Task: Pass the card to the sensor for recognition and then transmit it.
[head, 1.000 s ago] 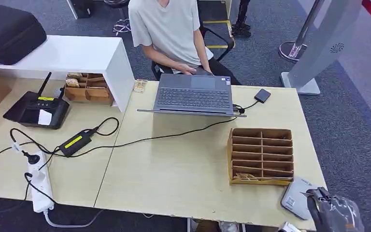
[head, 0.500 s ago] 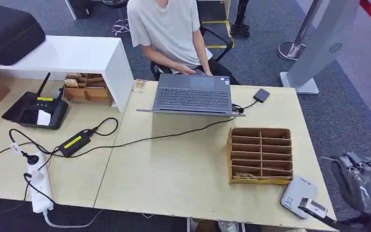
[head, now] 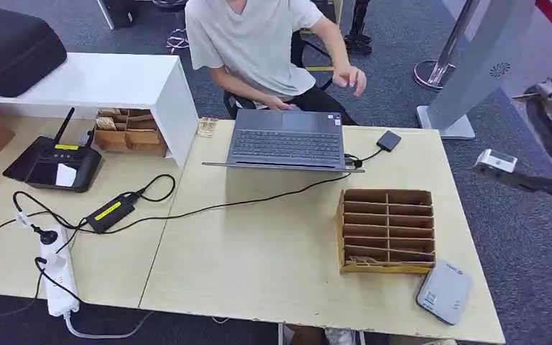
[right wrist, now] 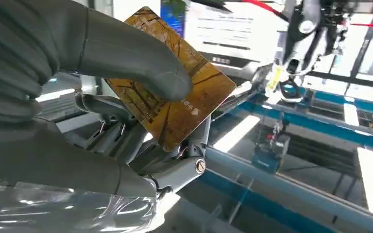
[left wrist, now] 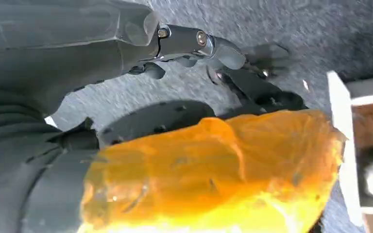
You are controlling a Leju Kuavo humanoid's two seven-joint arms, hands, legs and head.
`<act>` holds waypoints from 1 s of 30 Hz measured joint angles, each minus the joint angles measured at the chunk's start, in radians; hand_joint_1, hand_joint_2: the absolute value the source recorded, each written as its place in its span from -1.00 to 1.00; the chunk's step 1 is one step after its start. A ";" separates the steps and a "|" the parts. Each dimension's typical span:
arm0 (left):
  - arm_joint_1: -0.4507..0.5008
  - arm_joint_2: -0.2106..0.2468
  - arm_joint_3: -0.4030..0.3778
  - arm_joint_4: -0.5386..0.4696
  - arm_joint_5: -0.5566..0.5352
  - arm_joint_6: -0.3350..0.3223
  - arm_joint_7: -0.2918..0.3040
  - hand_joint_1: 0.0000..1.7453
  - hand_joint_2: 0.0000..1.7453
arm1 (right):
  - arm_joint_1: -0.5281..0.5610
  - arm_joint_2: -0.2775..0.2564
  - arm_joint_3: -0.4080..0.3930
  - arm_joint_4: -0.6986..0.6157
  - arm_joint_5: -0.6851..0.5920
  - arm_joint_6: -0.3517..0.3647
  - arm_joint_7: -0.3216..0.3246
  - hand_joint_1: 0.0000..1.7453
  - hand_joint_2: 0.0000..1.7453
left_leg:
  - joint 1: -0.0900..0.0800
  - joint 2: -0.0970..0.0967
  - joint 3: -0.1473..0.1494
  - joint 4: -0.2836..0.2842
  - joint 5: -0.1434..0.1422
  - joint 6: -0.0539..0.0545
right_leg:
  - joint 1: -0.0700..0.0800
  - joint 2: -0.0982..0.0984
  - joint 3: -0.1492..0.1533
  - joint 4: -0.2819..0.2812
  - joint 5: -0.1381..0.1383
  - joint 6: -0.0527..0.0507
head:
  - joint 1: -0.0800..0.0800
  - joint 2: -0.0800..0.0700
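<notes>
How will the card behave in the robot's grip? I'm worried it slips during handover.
The card looks thin, flat and glossy, so probably stiff, light and somewhat slippery. The right hand pinches it with the thumb across one face, most of it sticking out, so a sideways tug might twist it loose.

Materials and finishes as I read them from my station.
The card looks like glossy plastic, amber with a fine printed pattern; the right hand holding it has matt grey ribbed rubber-like covering and bare metal pins, with crinkled clear film at the wrist. The surface is pale, matt wood-grain laminate. The slotted organiser looks like brown cardboard or thin wood, I cannot tell which. The sensor is smooth grey plastic. The laptop is matt grey. The floor is rough grey carpet.
</notes>
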 joint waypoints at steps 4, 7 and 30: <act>-0.009 0.000 -0.009 0.000 -0.002 0.009 0.009 -1.00 -1.00 | -0.121 0.027 0.109 0.108 0.008 -0.003 0.016 1.00 1.00 | 0.000 -0.004 -0.001 0.000 0.001 0.000 | 0.001 -0.004 0.000 0.000 0.000 0.000 | 0.000 0.000; -0.008 0.000 -0.023 0.000 -0.003 -0.007 0.003 -1.00 -1.00 | -0.183 0.045 0.170 0.175 0.016 0.003 0.029 1.00 1.00 | 0.000 -0.006 -0.003 0.000 0.001 -0.001 | 0.000 -0.006 0.000 0.000 0.000 0.000 | 0.000 0.000; -0.016 -0.001 -0.049 0.000 0.001 -0.084 -0.024 -1.00 -1.00 | -0.467 0.347 0.464 0.654 0.081 0.037 0.104 1.00 1.00 | 0.001 -0.007 -0.002 0.000 0.002 -0.002 | 0.001 -0.005 -0.001 0.000 0.000 0.000 | 0.000 0.000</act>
